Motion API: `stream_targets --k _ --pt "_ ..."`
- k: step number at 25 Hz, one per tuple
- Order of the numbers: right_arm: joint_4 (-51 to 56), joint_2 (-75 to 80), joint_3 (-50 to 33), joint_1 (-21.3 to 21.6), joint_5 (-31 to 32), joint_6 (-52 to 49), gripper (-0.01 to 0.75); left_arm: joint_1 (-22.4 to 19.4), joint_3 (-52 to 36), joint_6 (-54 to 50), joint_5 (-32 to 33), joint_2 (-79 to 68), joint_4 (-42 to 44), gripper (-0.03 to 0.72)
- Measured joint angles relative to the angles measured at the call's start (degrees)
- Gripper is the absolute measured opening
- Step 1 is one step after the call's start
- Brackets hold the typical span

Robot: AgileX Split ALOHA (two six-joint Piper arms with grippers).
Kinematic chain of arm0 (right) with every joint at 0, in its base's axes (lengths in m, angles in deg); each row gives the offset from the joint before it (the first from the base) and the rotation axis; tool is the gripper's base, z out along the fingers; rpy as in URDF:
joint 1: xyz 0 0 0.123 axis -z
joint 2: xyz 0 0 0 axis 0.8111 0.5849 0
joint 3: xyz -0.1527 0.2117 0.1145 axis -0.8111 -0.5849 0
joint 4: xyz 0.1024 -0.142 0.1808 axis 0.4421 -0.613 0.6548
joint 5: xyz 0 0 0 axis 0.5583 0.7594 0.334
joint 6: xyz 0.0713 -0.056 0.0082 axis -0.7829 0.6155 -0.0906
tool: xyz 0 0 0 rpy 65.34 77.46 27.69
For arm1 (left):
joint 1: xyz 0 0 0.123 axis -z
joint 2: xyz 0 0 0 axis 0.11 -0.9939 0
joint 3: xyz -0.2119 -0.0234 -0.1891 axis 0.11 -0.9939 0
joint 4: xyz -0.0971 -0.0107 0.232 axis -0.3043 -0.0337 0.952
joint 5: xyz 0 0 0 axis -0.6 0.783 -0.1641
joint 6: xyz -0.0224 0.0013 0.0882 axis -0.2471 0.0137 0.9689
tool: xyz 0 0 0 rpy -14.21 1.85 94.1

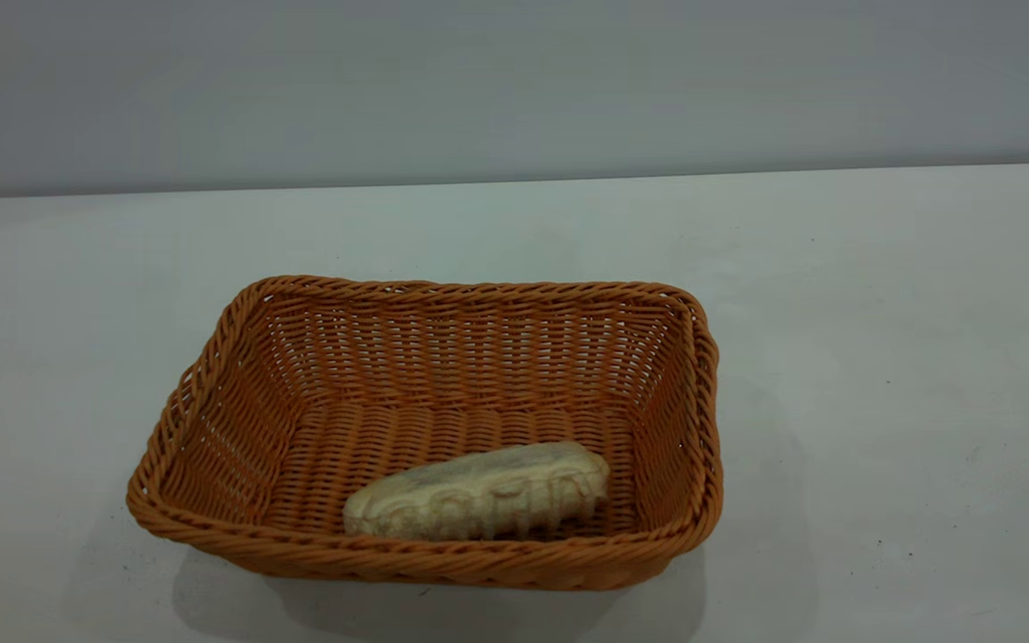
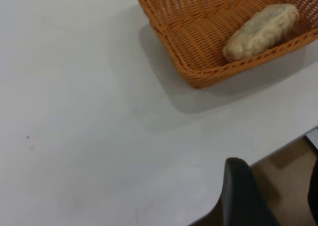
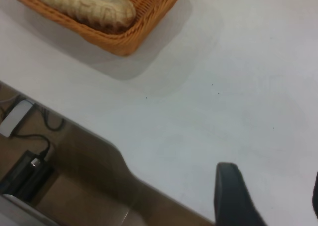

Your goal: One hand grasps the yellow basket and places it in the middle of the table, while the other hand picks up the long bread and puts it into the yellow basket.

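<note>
The yellow basket (image 1: 211, 375) sits on the white tabletop (image 1: 881, 357), roughly mid-table in the exterior view, a bit toward the near edge. The long bread (image 1: 479, 493) is lying inside it on the woven floor, tucked up against the near wall, slightly angled, pale side showing.

Neither arm shows in the exterior view. In the left wrist view the left gripper (image 2: 271, 198) hangs over the tabletop's edge, well apart from the basket — only the black finger (image 2: 243, 196) and a sliver of the other are in frame, with a wide gap between them and nothing held. Same for the right gripper (image 3: 268, 198): fingers spread, empty, away from the basket, with cables and a dark box (image 3: 25, 174) visible below the table edge.
</note>
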Motion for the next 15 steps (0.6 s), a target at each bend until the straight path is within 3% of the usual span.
stream_targets --k 4,10,15 --pt "0.13 -0.60 0.00 1.78 0.00 0.00 0.366 -6.25 0.00 0.00 0.00 0.00 0.00 0.395" --pt "0.23 -2.27 0.00 12.36 0.00 0.00 0.366 -19.29 0.00 0.00 0.00 0.00 0.00 0.395" --pt "0.29 -2.27 0.00 16.29 0.00 0.00 0.366 -25.56 -0.20 0.00 -0.05 0.00 0.00 0.395"
